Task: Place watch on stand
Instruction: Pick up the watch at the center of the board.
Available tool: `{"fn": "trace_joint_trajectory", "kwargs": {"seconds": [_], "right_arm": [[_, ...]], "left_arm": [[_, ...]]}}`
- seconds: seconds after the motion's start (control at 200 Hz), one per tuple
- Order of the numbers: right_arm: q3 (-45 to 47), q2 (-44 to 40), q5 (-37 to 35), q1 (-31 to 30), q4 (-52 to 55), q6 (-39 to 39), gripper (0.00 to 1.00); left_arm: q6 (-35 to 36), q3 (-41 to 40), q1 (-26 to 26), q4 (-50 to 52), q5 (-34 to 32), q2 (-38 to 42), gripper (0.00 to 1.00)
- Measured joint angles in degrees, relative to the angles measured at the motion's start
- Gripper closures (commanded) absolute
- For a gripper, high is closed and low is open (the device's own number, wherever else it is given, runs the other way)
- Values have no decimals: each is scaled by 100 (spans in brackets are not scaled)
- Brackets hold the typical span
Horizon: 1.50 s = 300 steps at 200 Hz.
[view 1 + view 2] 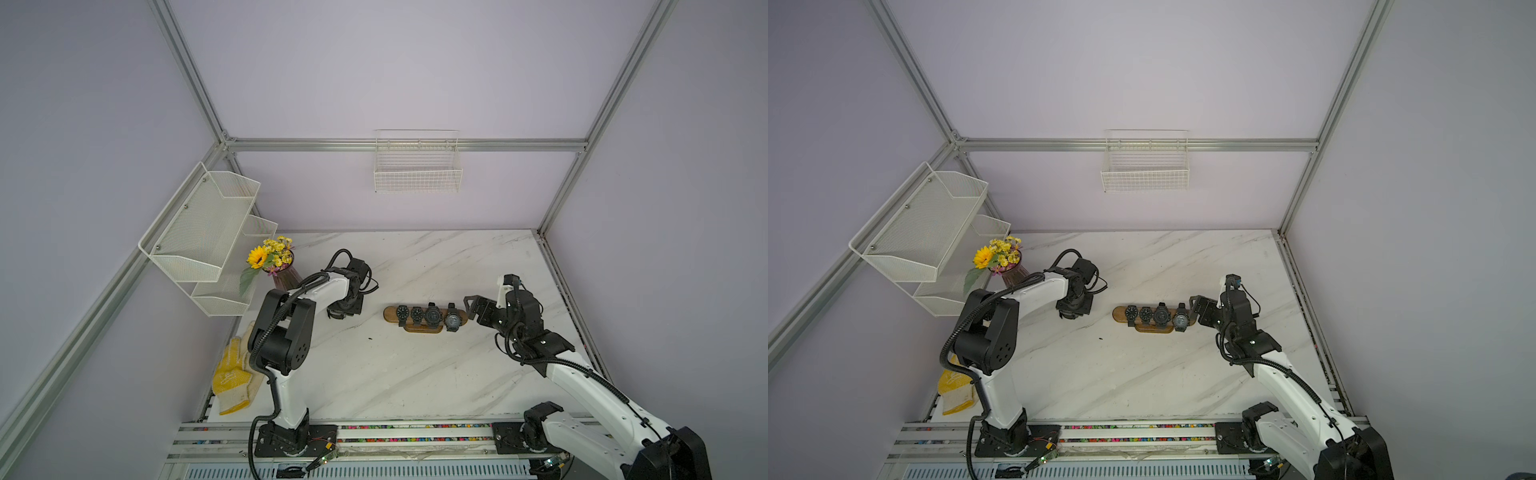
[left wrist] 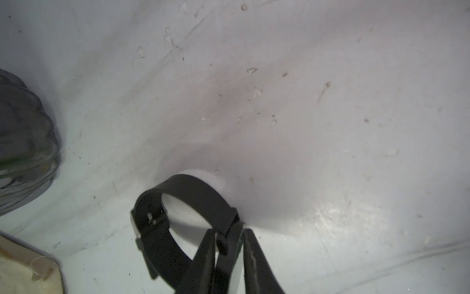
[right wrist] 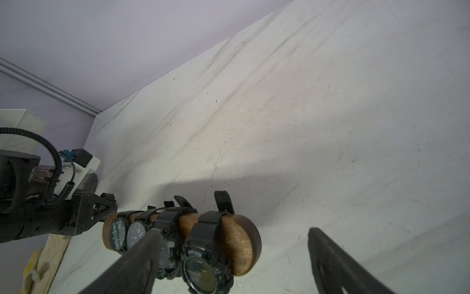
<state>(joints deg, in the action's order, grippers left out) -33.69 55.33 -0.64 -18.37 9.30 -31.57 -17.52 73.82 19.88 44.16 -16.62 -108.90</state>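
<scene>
left arm [image 1: 286, 399]: had white links, black joints
right arm [image 1: 590, 395]: was coloured alike
cables [image 1: 262, 332]: were black, corrugated
right gripper [image 1: 468, 308]: was black

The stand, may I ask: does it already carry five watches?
No, only four watches sit on the stand, leaving one end of its bar bare.

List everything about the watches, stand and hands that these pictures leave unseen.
- Loose watch: dial unseen, edge-on between the left hand's fingers in the left wrist view; lost under the left arm in both top views.
- Mounted watches: dials too small to read in both top views.
- Stand: base hidden behind its bar and those watches, right wrist view.
- Right hand: fingers cut off by the right wrist view's lower edge.
</scene>
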Motion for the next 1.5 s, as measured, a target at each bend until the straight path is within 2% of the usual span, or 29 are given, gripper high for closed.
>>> {"fn": "trace_joint_trajectory", "kwargs": {"seconds": [0.235,0.475,0.73,0.81,0.89,1.16,1.5], "right_arm": [[-4,-133,76,0,83,111,9],[-4,-190,420,-72,55,175,13],[-195,-225,1104,-330,-24,715,21],[-308,-170,1342,-518,-144,990,21],[-376,-125,1569,-769,-282,1266,27],[-756,87,1967,-1344,-365,2258,31],[-1058,42,2577,-1987,-295,3407,32]], "left_arm": [[-236,-162,0,-175,219,229,100],[-450,-721,-11,-621,638,1121,100],[-452,-1152,-9,-1115,1814,2424,100],[-439,-1226,68,-1209,2203,2820,100],[-356,-1272,214,-1259,2618,3215,100],[376,-1281,1021,-1239,3720,4400,100],[2656,-1001,2087,448,4103,4568,100]]}}
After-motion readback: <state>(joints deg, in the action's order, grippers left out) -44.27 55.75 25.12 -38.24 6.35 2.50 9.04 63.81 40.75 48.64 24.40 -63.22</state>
